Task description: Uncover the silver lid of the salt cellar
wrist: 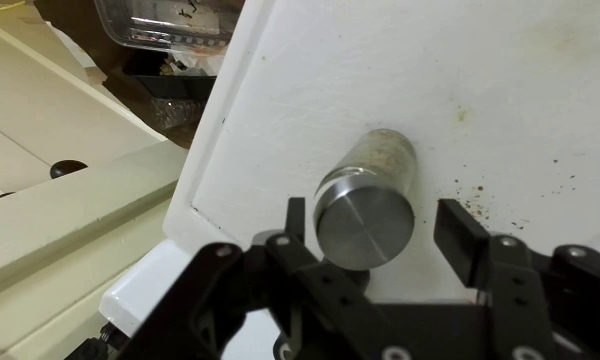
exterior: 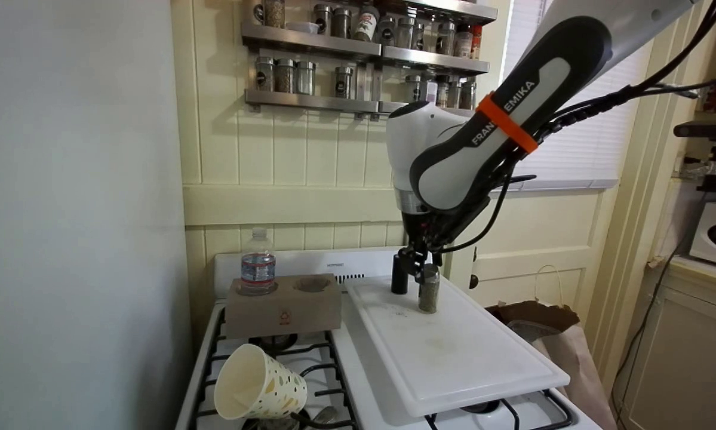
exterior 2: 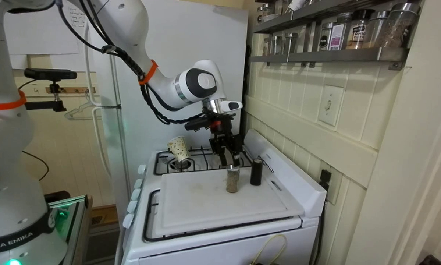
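Note:
The salt cellar, a small see-through jar with pale greenish-grey contents, stands upright on the white board in both exterior views (exterior: 429, 298) (exterior 2: 232, 182). Its body also shows in the wrist view (wrist: 387, 152). The silver lid (wrist: 365, 227) sits on its top; it also shows in an exterior view (exterior 2: 233, 169). My gripper (wrist: 372, 217) is open, with one finger on each side of the lid and a gap at both sides, wider at the right. In both exterior views the fingertips (exterior: 424, 272) (exterior 2: 230, 162) are at lid height or just above.
A black shaker (exterior: 399, 276) (exterior 2: 256, 172) stands close behind the jar. The white board (exterior: 483, 358) lies over the stove. A cardboard carrier (exterior: 283, 307) with a bottle (exterior: 258, 269) and a tipped paper cup (exterior: 268, 385) are beside it. The stove's back panel (exterior 2: 283, 176) rises behind.

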Controlling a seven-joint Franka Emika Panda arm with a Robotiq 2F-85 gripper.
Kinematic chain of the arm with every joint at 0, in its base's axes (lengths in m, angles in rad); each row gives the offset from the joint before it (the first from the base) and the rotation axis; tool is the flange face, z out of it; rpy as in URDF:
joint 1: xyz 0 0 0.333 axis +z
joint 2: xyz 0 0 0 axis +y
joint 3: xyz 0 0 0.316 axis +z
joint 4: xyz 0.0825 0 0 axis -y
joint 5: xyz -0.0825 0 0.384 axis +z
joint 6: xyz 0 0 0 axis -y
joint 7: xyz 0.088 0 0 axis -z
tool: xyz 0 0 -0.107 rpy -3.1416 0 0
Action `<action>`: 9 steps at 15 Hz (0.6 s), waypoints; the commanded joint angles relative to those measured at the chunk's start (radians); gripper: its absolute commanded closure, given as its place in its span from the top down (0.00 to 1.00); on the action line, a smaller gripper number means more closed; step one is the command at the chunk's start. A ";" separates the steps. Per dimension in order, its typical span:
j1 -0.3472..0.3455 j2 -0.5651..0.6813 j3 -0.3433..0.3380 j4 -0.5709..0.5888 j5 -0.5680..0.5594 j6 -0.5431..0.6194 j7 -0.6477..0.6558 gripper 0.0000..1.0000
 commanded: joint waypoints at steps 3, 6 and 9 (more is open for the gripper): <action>0.012 0.022 -0.003 0.018 -0.054 -0.036 0.049 0.66; 0.012 0.021 -0.003 0.017 -0.064 -0.032 0.051 0.44; 0.011 0.016 -0.004 0.016 -0.067 -0.033 0.051 0.24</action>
